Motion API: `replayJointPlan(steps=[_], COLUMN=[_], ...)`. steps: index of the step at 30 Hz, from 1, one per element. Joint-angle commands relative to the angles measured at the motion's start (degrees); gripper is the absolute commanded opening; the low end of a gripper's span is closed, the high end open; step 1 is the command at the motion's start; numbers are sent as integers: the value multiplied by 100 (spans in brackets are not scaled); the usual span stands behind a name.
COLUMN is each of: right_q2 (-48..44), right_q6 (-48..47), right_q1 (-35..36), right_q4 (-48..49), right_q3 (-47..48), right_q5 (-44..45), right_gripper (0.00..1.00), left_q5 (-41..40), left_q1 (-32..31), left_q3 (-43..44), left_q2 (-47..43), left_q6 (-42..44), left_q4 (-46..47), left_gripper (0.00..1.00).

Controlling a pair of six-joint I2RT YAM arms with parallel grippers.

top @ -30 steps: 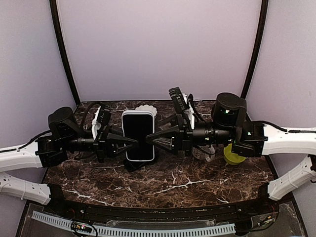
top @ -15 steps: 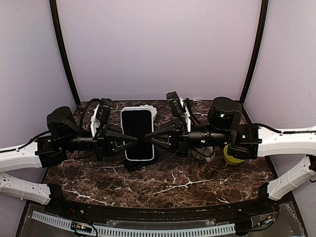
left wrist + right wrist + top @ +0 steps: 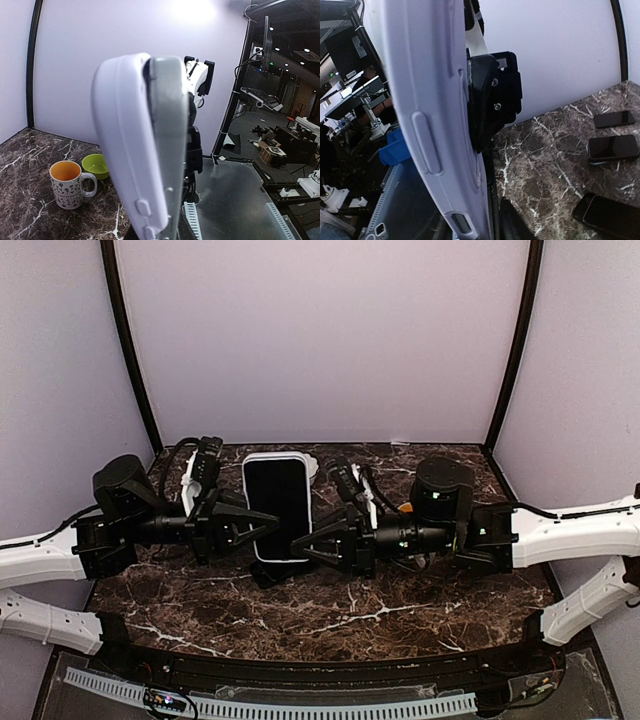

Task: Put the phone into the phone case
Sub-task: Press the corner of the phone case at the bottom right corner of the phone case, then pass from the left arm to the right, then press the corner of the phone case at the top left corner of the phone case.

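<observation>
Over the middle of the marbled table (image 3: pixel 380 625), just beyond the arm bases, the 2 arms meet from opposite sides at the phone (image 3: pixel 277 502). It appears to be held clear of the surface, with its dark screen turned up to the top camera. The white phone case (image 3: pixel 122 145) wraps its back and shows as a pale rim all round the glass, so the phone is judged to be in the case. The left gripper (image 3: pixel 268 529) is clamped on the left long edge of the cased phone. The likely purpose is to act as a vice, so the assembly cannot slide while the other side is worked. The right gripper (image 3: pixel 298 543) has its tips at the near right corner. Its jaws are nearly closed and still closing, though the right wrist view is filled by the case's side wall and its moulded button covers. That position suggests pressing or checking the last corner. In the left wrist view a seam runs between the grey phone body and the white shell, and full seating cannot be confirmed. Farther off, a patterned mug (image 3: pixel 70 185) and a green bowl (image 3: pixel 96 166) stand just beside each other, well apart from the work. 3 spare phones (image 3: pixel 613 148) lie flat on the marble, out of the way.
</observation>
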Motion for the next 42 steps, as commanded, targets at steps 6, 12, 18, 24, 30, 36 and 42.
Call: replayJointPlan(steps=[6, 12, 18, 24, 30, 36, 42], right_q2=[-18, -42, -125, -183, -195, -174, -156], right_q6=[-214, -434, -466, -485, -486, -510, -548], right_q1=[93, 95, 99, 99, 99, 99, 98], right_q4=[70, -217, -232, -267, -327, -352, -415], right_q3=[94, 211, 223, 211, 223, 237, 296], right_q5=[177, 128, 132, 168, 171, 179, 108], right_gripper=[0, 0, 0, 0, 0, 0, 0], left_q5=[19, -441, -787, -669, -703, -782, -511], left_q1=[-28, -20, -20, -20, -20, -20, -20], left_q3=[103, 297, 700, 754, 769, 731, 690], left_q2=[-53, -157, -201, -145, -273, -341, -315], left_q6=[-39, -30, -58, -215, -124, -88, -95], left_q4=[564, 339, 18, -130, -121, -111, -61], left_gripper=[0, 50, 39, 25, 25, 0, 0])
